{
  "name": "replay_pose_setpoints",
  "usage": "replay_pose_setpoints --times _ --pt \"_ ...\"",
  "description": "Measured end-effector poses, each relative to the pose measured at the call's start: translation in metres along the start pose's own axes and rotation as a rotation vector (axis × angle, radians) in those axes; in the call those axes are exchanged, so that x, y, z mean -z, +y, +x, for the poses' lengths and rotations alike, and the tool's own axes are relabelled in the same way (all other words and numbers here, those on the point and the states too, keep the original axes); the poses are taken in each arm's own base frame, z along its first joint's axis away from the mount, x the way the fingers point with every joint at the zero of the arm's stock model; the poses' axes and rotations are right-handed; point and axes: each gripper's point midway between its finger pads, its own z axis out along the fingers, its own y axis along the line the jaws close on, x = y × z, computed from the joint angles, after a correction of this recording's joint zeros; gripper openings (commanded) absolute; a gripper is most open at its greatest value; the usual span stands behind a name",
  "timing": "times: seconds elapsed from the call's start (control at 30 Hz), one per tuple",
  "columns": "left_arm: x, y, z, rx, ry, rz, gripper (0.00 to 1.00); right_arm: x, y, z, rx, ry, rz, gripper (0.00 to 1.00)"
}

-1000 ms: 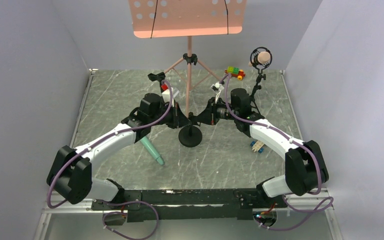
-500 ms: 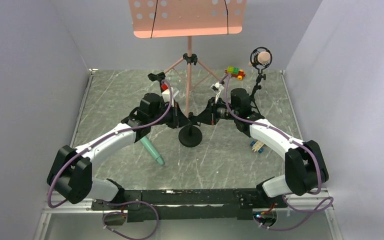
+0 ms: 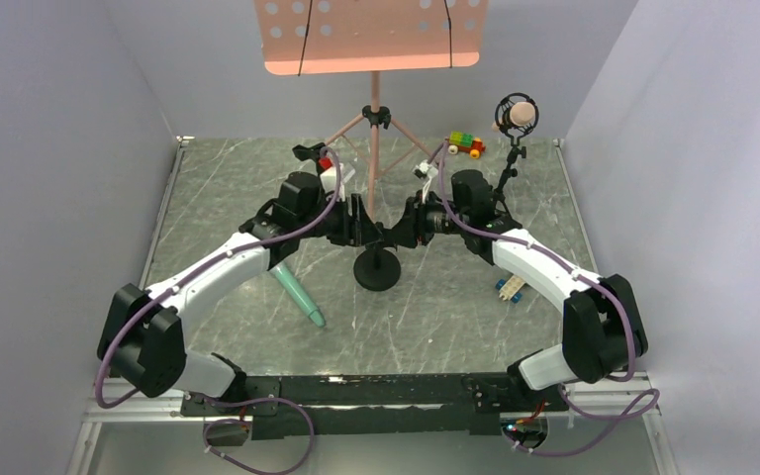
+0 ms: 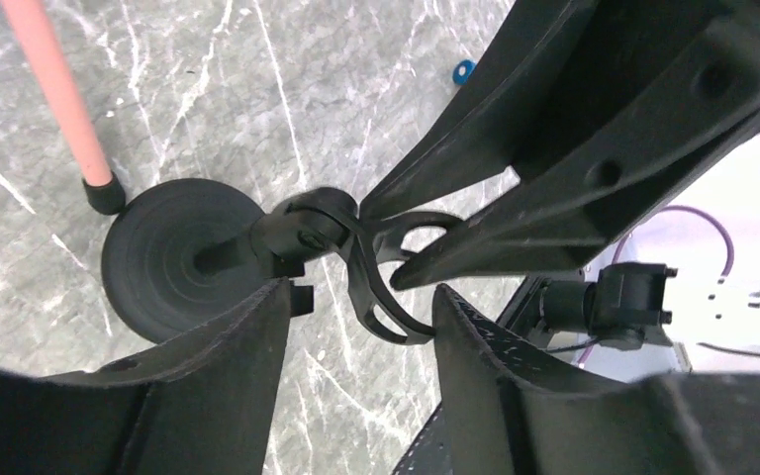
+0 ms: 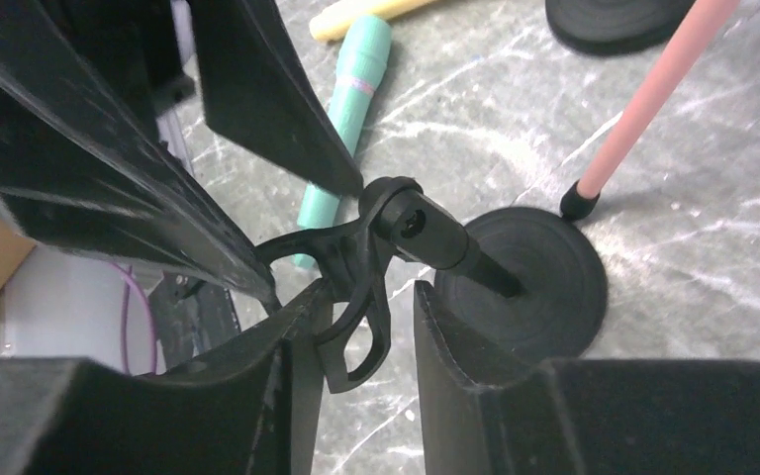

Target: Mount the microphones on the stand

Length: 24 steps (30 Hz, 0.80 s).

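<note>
overhead: shows left pincer [image 3: 368, 230] and right pincer [image 3: 392, 232] meeting tip to tip at frame centre, above the round base of the black microphone stand [image 3: 376, 269]; hides the joint between them. also shows the teal microphone [image 3: 302, 298] lying on the counter [image 3: 435, 317] lower left of that base, upper end under the left arm, and the salmon pink microphone [image 3: 521, 116] seated in a second stand [image 3: 508, 170] at upper right.

left wrist: reveals the black clip [image 4: 309, 234] atop the stand's post, framed by the left pincer, spread, close against it on one side only; not pinching.

right wrist: right pincer spread, clip loop touching one finger, clear of the other. adds the pale yellow microphone [image 5: 356, 18] at the top edge, just beside the teal one.
</note>
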Motion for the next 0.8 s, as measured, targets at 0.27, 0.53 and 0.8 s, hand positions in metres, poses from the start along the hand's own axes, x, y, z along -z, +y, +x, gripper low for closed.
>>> replay_pose_setpoints --times 0.27,0.53,0.8 --pt "0.057 -0.026 -0.041 -0.07 -0.19 -0.051 0.95 0.005 -0.001 0.025 -0.013 0.098 0.053 0.73" --pt "0.14 -0.013 -0.035 -0.012 -0.438 -0.226 0.99 0.032 0.018 -0.003 0.125 0.016 0.103 0.83" --pt "0.128 0.13 0.101 0.368 -0.116 -0.823 0.99 0.045 0.022 -0.01 0.183 -0.024 0.128 0.84"
